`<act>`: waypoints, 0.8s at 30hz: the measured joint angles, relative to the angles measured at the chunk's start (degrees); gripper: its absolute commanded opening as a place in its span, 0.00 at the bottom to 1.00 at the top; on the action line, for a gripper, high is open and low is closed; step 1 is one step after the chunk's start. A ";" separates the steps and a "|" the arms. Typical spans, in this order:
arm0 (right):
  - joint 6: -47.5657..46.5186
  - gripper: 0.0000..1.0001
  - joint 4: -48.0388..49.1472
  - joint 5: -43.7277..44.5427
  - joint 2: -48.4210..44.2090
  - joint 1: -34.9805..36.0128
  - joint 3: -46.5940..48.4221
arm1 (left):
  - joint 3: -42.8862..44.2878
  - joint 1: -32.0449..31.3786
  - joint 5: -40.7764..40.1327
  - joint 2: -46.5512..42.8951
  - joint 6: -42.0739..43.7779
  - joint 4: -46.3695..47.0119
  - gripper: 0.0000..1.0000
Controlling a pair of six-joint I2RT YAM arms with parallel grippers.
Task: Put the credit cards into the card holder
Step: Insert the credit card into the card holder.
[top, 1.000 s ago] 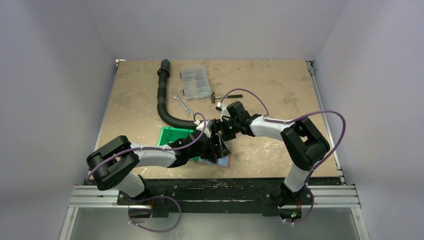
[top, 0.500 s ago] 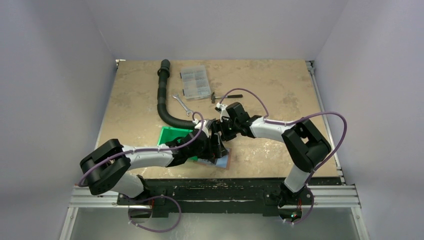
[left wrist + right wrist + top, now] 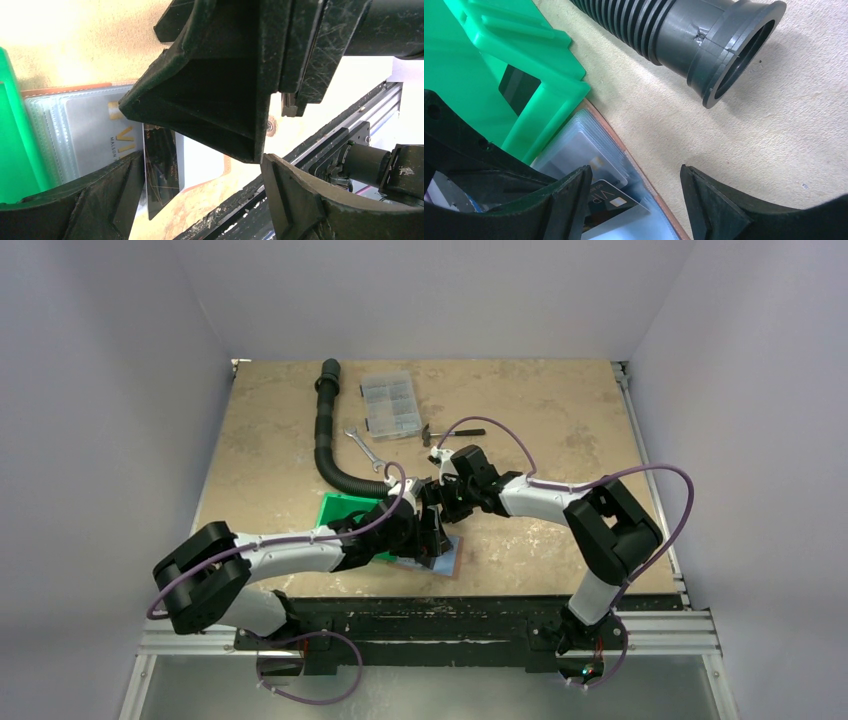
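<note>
The card holder (image 3: 449,559) lies open near the table's front edge, reddish-brown rim, grey-blue clear sleeves. In the left wrist view the card holder (image 3: 75,125) has a grey VIP card (image 3: 112,137) in a sleeve and a black card (image 3: 161,175) sticking out of a pocket. The black VIP card (image 3: 611,197) also shows in the right wrist view, half out of the card holder (image 3: 584,142). My left gripper (image 3: 200,170) is open over the holder, its left finger (image 3: 100,200) beside the black card. My right gripper (image 3: 635,172) is open just above it.
A green bin (image 3: 345,512) touches the holder's left side; it also shows in the right wrist view (image 3: 499,60). A black ribbed hose (image 3: 330,440) ends beside it (image 3: 724,45). A clear compartment box (image 3: 390,405), a wrench (image 3: 365,448) and a hammer (image 3: 440,433) lie farther back.
My left arm's elbow has swung left while its gripper stayed over the holder. My right gripper has shifted slightly left. Both stay open.
</note>
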 measured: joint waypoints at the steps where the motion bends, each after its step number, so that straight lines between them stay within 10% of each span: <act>1: -0.13 0.75 0.00 -0.02 0.00 0.00 0.00 | 0.11 0.00 -0.09 -0.24 0.09 -0.61 0.90; 24: -1.81 0.78 -0.04 -0.02 -0.02 0.74 0.11 | 4.07 0.00 -1.73 -2.95 3.56 -9.77 0.88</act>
